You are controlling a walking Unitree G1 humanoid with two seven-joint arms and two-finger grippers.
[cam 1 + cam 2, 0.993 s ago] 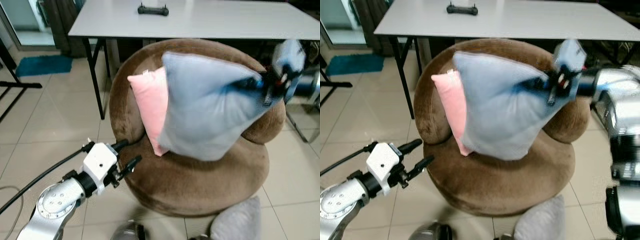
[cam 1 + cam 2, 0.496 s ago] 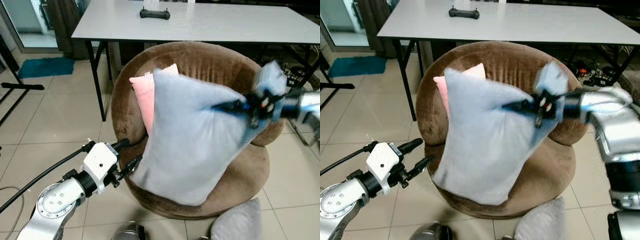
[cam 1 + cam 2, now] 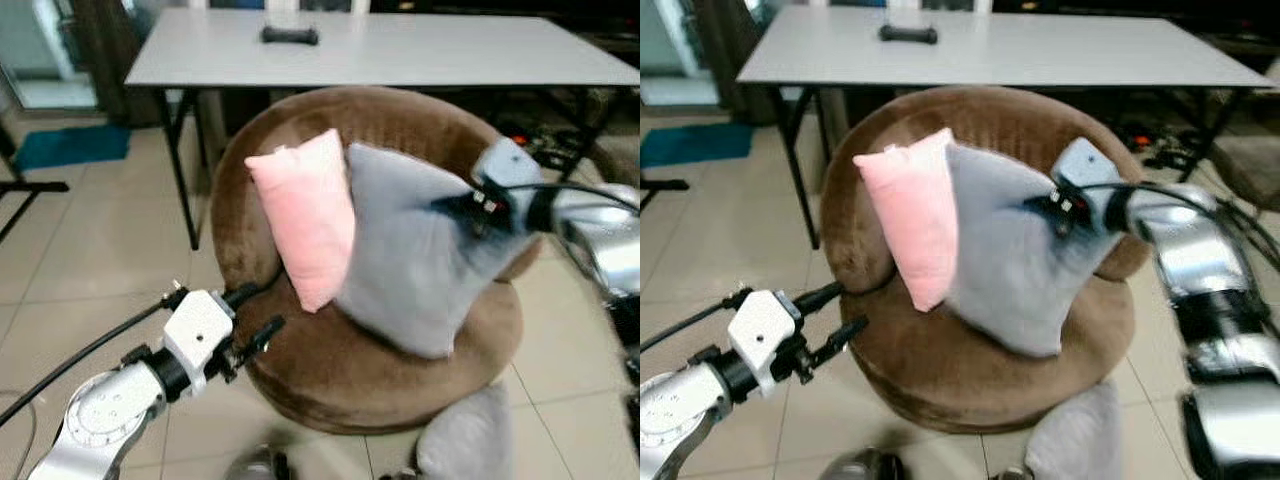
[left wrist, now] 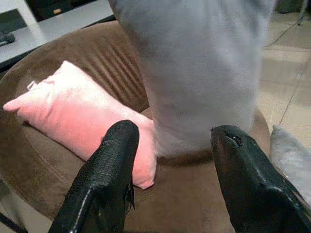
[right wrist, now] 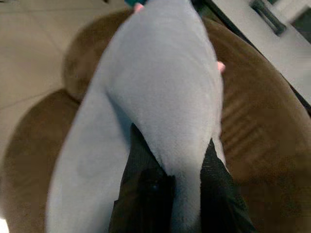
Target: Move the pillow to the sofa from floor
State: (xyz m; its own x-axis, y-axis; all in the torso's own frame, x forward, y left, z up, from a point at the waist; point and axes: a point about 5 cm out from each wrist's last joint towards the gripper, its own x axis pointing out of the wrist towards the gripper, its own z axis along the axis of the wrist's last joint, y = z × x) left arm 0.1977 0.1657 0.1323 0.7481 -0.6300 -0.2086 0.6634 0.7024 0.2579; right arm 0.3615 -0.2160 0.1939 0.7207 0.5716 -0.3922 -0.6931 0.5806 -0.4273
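A grey pillow [image 3: 415, 260] rests on the seat of the round brown sofa [image 3: 370, 365], leaning against a pink pillow [image 3: 305, 215]. My right gripper [image 3: 478, 208] is shut on the grey pillow's upper right corner; in the right wrist view its black fingers [image 5: 141, 189] pinch a fold of the grey pillow [image 5: 155, 107]. My left gripper [image 3: 255, 315] stands open at the sofa's front left edge, holding nothing. The left wrist view looks between both fingers [image 4: 104, 179] at the pink pillow [image 4: 73, 116] and the grey pillow [image 4: 194, 73].
Behind the sofa stands a white table [image 3: 400, 50] with a black controller [image 3: 290, 35] on it and black legs [image 3: 180, 170] at the left. Another grey cushion [image 3: 470, 440] lies on the tiled floor in front of the sofa. A blue mat [image 3: 70, 145] lies at far left.
The grey pillow has swung down from mid-air onto the sofa seat beside the pink pillow, still held by my right gripper. My left arm has stayed put. The camera shifted slightly.
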